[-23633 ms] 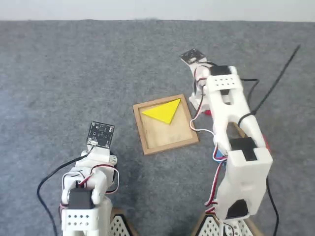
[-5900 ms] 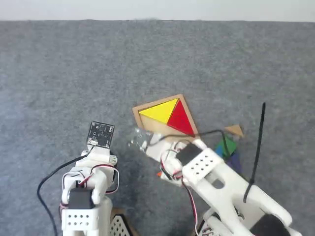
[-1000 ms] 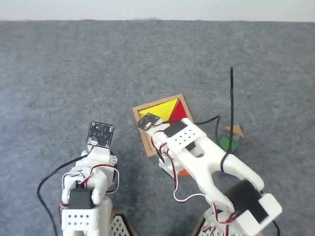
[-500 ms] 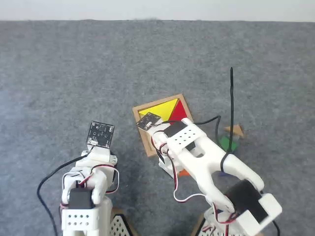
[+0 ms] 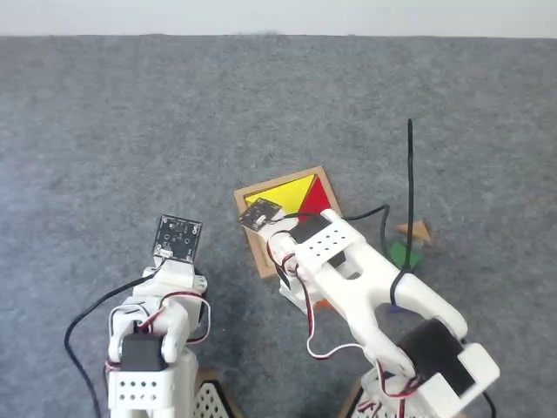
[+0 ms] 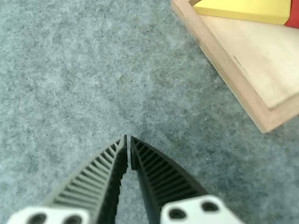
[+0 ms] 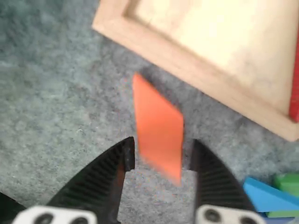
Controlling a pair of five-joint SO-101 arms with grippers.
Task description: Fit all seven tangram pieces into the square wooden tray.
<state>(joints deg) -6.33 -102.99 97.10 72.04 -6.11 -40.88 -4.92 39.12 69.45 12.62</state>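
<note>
We read the orange piece [image 7: 158, 130] as a thin, flat parallelogram, light and stiff, probably smooth-faced, so it should neither bend nor break but could slip or twist out of a loose pinch. Its two long parallel edges are the place to take it, near the middle so it does not swing. It lies on the grey carpet [image 5: 130, 113] just beside the outer rim of the square wooden tray [image 7: 187, 70], outside it. The right gripper [image 7: 161, 145] has its jaws spread, one on either side of the piece across those long edges, with a sliver of carpet showing beside one jaw, so we judge it not yet pinched. The left gripper [image 6: 128, 139] sits over the carpet near a tray corner, its jaws pressed together on nothing. Inside the tray we see a yellow triangle [image 5: 283, 196] and a red triangle [image 5: 318, 198] touching side by side in the far part, while the near part of the floor shows plain wood. A blue piece [image 7: 266, 196] and a green piece [image 7: 287, 182] lie together on the carpet close to the orange one
</note>
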